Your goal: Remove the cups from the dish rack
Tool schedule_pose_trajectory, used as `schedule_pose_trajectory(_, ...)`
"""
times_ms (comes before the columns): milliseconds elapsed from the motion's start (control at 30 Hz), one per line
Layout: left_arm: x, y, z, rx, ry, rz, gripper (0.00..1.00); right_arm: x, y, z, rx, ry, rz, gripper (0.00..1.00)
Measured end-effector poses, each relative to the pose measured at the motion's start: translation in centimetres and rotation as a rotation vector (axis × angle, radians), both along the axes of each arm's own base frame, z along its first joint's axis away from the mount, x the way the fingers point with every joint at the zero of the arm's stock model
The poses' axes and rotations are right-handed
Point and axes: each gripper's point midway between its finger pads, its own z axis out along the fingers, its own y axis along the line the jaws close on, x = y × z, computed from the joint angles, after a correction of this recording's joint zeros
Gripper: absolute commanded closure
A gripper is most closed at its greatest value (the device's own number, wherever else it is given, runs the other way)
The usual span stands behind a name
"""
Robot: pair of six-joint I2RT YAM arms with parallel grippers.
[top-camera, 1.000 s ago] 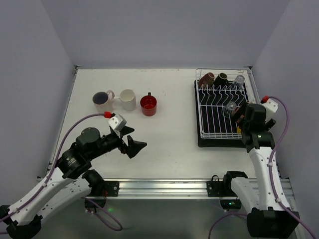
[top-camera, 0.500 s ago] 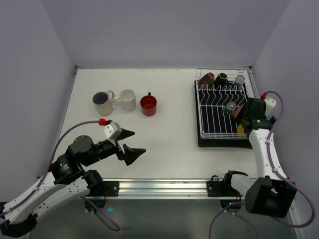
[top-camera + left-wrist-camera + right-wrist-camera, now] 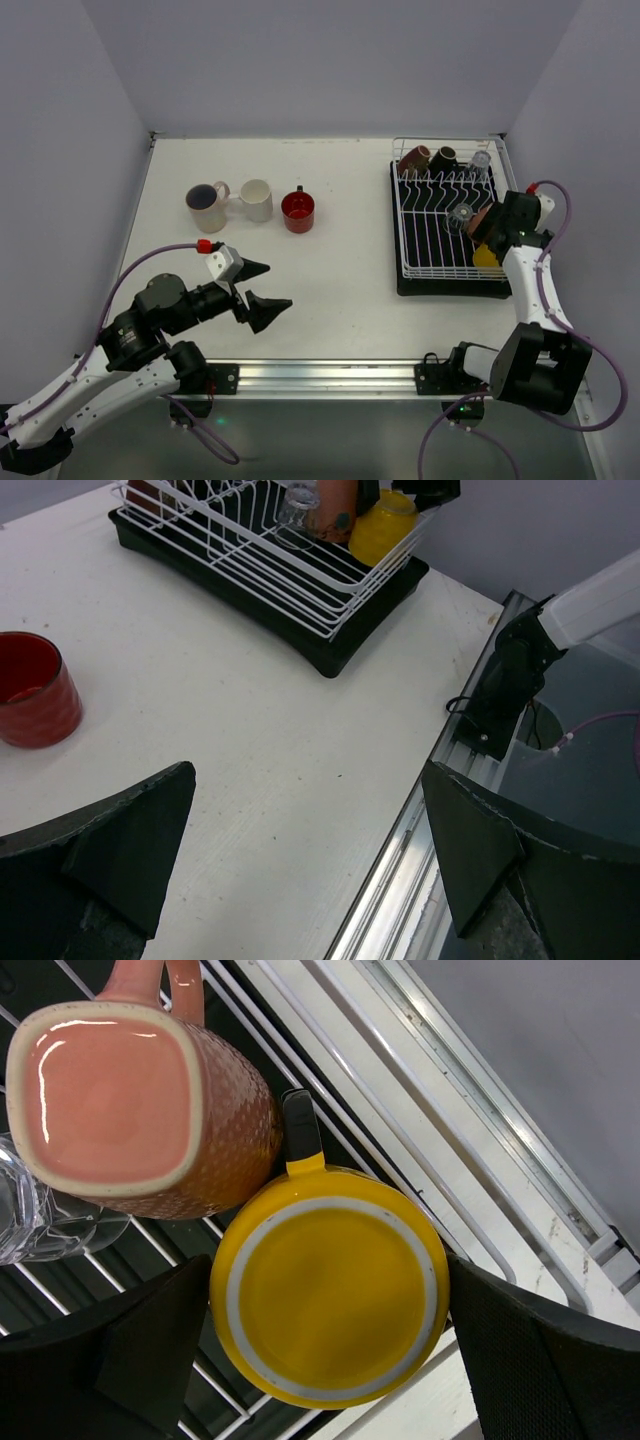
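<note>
Nearest the bases, the left gripper (image 3: 275, 285) hung over the bare table (image 3: 340, 250) at about 7 o'clock in the top view. Its jaws were spread wide on nothing, and it was well apart from the dish rack (image 3: 402, 230). I judged the right arm the nearer one for the coming pick. The right gripper (image 3: 328, 1332) sat over the rack's near right corner with its jaws parted. In the right wrist view one finger stood at about 8 o'clock and the other at about 4 o'clock of the yellow cup (image 3: 383, 525). That cup stood upside down, base toward the camera, so its long axis ran along my line of approach. Its handle pointed to about 12 o'clock, clear of both fingers. The pink cup (image 3: 130, 1100), also base up, lay at 11 o'clock, touching or just beside the yellow one; I could not tell which. A clear glass (image 3: 462, 214) stood beyond it. Farther off, at 10 o'clock, three cups already stood on the table.
</note>
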Motion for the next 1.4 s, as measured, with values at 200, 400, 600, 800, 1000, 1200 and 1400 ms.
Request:
schedule_pose_trajectory(200, 0.1, 0.0, 0.0, 0.001, 0.000, 0.006, 0.00, 0.3, 0.1, -0.4, 0.012, 0.001, 0.004, 0.24)
schedule_pose_trajectory(400, 0.3, 0.1, -0.1, 0.003, -0.001, 0.017, 0.00, -0.1, 0.7, 0.5, 0.030, -0.036, 0.008, 0.51)
schedule_pose_trajectory(600, 0.6, 0.2, -0.3, 0.011, 0.003, 0.034, 0.00, -1.1, 2.0, 4.8, 0.043, -0.201, 0.030, 0.58)
schedule_pose_trajectory(800, 1.0, -0.1, -0.6, 0.019, 0.018, 0.046, 0.01, -1.3, 3.8, 7.7, 0.097, -0.340, 0.080, 0.59)
schedule_pose_trajectory(1000, 1.7, -1.7, -1.9, 0.042, 0.098, 0.043, 0.03, -1.2, 6.0, 9.5, 0.175, -0.428, 0.149, 0.60)
schedule_pose_trajectory(1200, 2.3, -5.3, -0.8, -0.064, 0.187, -0.011, 0.07, -1.1, 8.6, 10.6, 0.276, -0.532, 0.233, 0.61)
schedule_pose_trajectory(1400, 4.7, -11.1, -2.3, -0.108, 0.301, -0.062, 0.10, -0.9, 11.8, 10.4, 0.431, -0.605, 0.324, 0.61)
